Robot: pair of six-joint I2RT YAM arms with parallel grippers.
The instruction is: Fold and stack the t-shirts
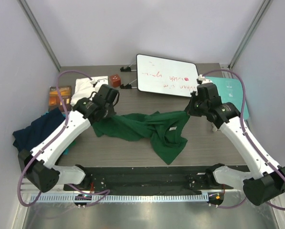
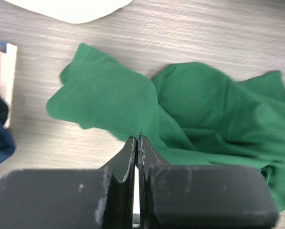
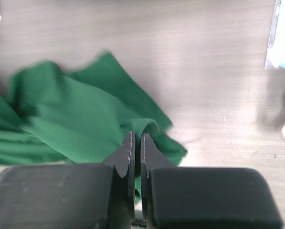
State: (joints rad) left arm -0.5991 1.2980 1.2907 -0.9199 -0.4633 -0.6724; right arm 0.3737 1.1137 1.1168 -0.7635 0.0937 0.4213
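The dark green t-shirt [image 1: 152, 128] hangs crumpled and twisted between the two grippers above the middle of the table [image 1: 209, 145], well apart from the navy blue t-shirt [image 1: 35, 131] heaped at the left edge and the cream-white t-shirt [image 1: 85, 88] at the far left. The left gripper [image 2: 136, 142] has its jaws pressed together on a thin pinch of green cloth at the shirt's left end. The right gripper [image 3: 136, 139] is likewise closed, with a small raised fold of the shirt's right end caught between its tips. The step in hand looks like spreading this shirt flat before any fold, and the task is at an early stage, since nothing is folded or stacked. To do it well, both arms should keep the cloth held up above the table. They should then draw apart evenly, left and right, so the twist in the middle opens instead of tightening. Each pinch looks shallow and close to the hem, so a sharp pull could slip the cloth out; a slow, level stretch is safer. The shirt should be laid down toward the near side, clear of the whiteboard [image 1: 166, 76] at the far side and the teal board [image 1: 233, 93] at the far right.
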